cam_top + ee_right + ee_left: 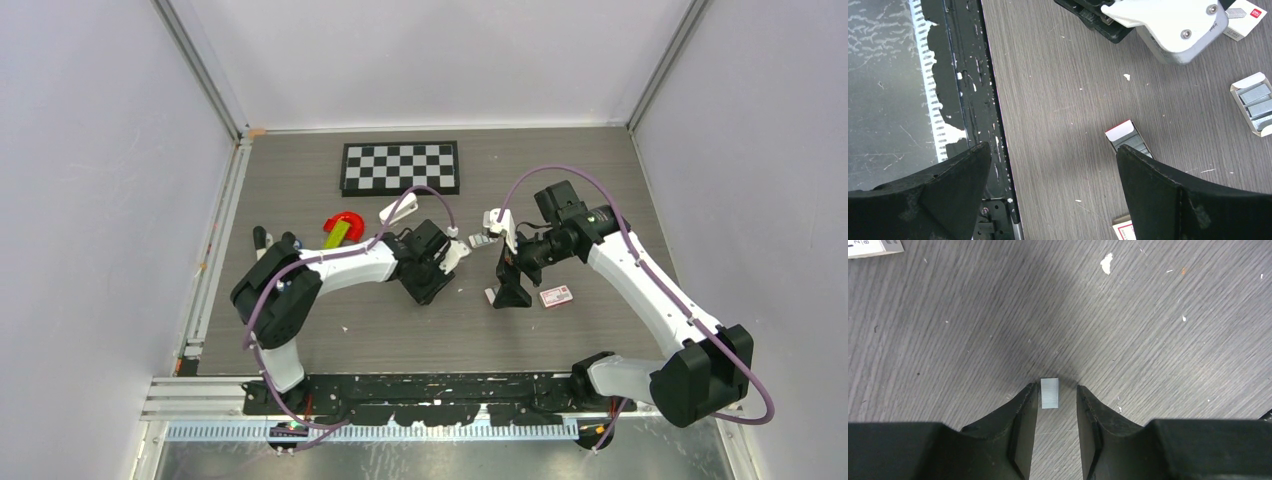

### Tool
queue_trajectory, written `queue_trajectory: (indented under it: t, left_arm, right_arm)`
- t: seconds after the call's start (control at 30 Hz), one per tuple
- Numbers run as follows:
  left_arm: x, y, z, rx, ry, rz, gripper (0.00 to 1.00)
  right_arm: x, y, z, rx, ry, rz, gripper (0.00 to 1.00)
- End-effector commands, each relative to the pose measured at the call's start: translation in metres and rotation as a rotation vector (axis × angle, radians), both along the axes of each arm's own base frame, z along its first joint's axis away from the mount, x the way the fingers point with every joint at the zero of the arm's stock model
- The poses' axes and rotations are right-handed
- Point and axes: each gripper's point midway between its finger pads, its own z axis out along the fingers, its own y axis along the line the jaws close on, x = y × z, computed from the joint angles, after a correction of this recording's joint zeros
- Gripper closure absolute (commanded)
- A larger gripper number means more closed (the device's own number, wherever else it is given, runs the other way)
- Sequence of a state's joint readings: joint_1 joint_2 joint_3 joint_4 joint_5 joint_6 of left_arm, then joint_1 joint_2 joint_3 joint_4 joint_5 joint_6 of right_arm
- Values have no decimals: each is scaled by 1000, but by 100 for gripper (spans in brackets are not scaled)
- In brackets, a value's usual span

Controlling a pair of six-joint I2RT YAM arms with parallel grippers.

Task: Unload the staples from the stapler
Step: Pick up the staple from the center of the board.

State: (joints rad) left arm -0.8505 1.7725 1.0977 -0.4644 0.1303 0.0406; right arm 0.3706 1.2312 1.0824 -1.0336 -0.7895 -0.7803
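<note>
left gripper [1057, 388] brackets a loose strip of staples [1049, 393]
no pinch (gap on one side); right gripper [1053, 149] spread wide over an open staple box [1126, 137] of grey strips

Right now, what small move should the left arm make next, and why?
Likely close the left gripper on the staple strip: it lies flat on the table between the open jaws, with a gap on one side, so nothing pinches it yet.

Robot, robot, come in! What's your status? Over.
Left fingers straddling a staple strip on the table, not clamped. Right fingers wide open, empty. White stapler in sight. Nothing blocking the strip.
</note>
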Motion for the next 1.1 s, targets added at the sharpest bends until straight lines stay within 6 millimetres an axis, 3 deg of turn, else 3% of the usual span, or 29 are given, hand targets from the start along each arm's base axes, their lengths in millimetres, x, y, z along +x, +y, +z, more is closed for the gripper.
queue_trajectory:
  t: [0.0, 1.07]
  left_arm:
    - [11, -7, 10, 3, -59, -15, 65]
    - [17, -10, -1, 31, -99, 49, 70]
  right_arm:
    - [1, 0, 2, 6, -11, 6, 0]
    - [-2, 0, 2, 9, -1, 16, 1]
